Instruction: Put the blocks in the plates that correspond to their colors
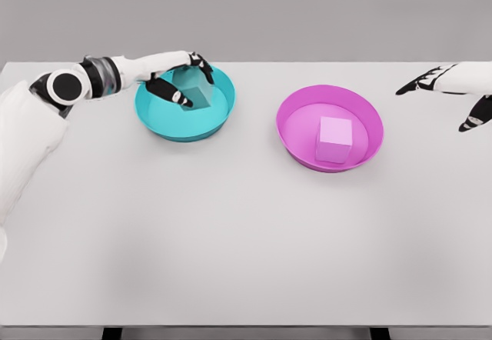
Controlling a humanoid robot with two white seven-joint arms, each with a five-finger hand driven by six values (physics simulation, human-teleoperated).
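Over at about 10 o'clock on the white table (231,240), the left hand (178,78) is reaching into the teal plate (154,117), fingers pinched around the teal block (196,94), which sits inside the plate near its back rim. Can't really tell if the block is resting on the plate floor or lifted a bit. Around 2 o'clock, the pink block (335,138) is sitting inside the pink plate (296,105). Further out at 3 o'clock, the right hand (453,94) hovers with fingers spread, holding nothing, well apart from the pink plate.
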